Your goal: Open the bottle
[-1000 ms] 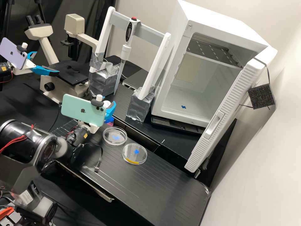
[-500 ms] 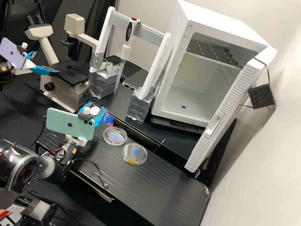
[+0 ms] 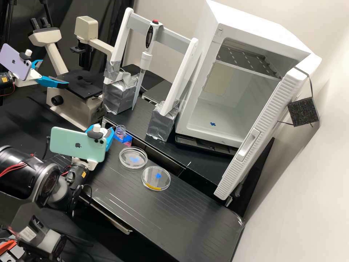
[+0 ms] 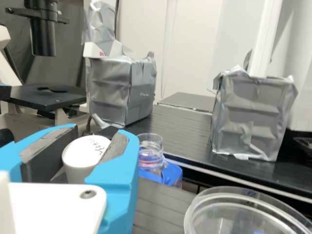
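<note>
End effector (image 4: 95,137) was clamped on cap (image 4: 82,160) | I held it beside uncapped bottle (image 4: 150,157), presumably to leave its mouth (image 4: 150,138) clear

Claw (image 3: 103,130) near bottle (image 3: 120,131), two dishes (image 3: 127,162), beige microscope (image 3: 71,107)

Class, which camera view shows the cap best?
The wrist view: the cap is large there, its marked top and side visible between the gripper's fingers. The high view shows it small, partly hidden by the phone.
</note>
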### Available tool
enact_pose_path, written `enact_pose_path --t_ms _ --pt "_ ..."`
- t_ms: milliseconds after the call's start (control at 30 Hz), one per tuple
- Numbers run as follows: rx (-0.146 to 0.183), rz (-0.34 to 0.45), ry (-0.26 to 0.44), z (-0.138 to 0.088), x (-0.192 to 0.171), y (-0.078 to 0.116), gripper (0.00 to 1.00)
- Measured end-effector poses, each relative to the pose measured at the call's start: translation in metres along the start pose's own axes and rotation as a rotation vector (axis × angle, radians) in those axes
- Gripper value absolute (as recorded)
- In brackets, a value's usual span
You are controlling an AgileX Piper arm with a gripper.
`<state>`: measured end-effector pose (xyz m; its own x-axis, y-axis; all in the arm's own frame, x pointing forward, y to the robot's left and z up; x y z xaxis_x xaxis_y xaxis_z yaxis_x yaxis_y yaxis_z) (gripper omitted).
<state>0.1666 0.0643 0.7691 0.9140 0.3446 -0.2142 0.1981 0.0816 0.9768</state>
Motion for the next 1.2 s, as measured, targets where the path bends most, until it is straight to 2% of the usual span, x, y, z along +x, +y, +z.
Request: enact_pose_path --t_ms 500,533,867,1200 --pt "0.0 -0.009 -0.042 0.0079 0.0015 -0.0012 0.0" --pt "0.0 -0.012 -0.044 0.0084 0.0017 -0.0016 1.0" --pt "0.001 -0.017 -0.049 0.0094 0.0021 -0.0027 1.0" --pt "-0.003 -0.008 -0.02 0.004 0.0009 -0.0011 1.0"
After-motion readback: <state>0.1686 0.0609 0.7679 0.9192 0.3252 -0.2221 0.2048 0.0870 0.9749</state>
